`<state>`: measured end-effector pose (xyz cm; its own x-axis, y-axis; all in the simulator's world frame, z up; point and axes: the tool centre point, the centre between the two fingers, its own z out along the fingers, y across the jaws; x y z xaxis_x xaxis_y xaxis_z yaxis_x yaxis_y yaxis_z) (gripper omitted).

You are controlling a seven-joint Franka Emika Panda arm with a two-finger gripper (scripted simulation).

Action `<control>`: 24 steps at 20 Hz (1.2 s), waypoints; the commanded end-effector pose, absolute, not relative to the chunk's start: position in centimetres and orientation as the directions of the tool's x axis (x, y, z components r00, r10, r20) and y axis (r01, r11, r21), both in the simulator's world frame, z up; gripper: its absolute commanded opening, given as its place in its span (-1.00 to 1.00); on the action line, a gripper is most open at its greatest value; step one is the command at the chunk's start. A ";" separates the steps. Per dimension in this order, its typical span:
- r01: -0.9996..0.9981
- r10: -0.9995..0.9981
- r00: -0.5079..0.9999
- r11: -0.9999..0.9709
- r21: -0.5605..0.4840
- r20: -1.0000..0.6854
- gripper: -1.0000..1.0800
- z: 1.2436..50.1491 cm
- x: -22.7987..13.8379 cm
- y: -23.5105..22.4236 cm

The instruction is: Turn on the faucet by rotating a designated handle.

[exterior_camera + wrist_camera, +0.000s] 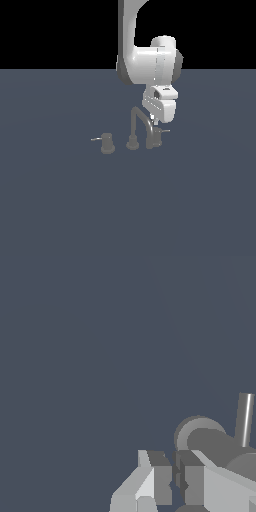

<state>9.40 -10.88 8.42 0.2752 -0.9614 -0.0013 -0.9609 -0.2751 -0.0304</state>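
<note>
The dull-grey faucet [141, 122] stands on the floor with an arched gooseneck spout on a round base. The designated handle [157, 138] is the knob at the exterior view's right, its thin pale lever [165, 131] pointing right. My gripper [156, 121] hangs just above and slightly behind this knob. In the wrist view the handle [202, 440] and its lever [244, 418] lie right beside the gripper [175, 478]. The fingers [161, 476] are almost together and hold nothing. I cannot tell whether they touch the knob.
The twin knob [106, 144] with a leftward lever stands at the exterior view's left of the spout base [132, 144]. The flat dark grey floor [60, 200] spreads all around. The white arm [150, 65] rises behind the faucet.
</note>
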 end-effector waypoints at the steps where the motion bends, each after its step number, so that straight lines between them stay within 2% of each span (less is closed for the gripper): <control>1: -0.964 -0.964 0.267 -0.267 -0.023 -0.001 -1.00 7.9 8.5 -12.1; 7: -0.969 -0.969 0.247 -0.247 -0.002 0.000 -1.00 6.5 5.9 -15.4; 9: -0.967 -0.967 0.253 -0.253 -0.009 0.000 -1.00 6.8 6.5 -14.7; 22: -0.969 -0.969 0.246 -0.246 -0.001 0.000 -1.00 6.4 2.2 -15.5; 23: -0.969 -0.969 0.246 -0.246 -0.001 0.000 -1.00 6.4 2.2 -15.5; 24: -0.967 -0.967 0.253 -0.253 -0.027 0.012 -1.00 6.8 3.7 -15.3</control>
<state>3.68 -15.38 6.82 0.2519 -0.9677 0.0125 -0.9673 -0.2521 -0.0269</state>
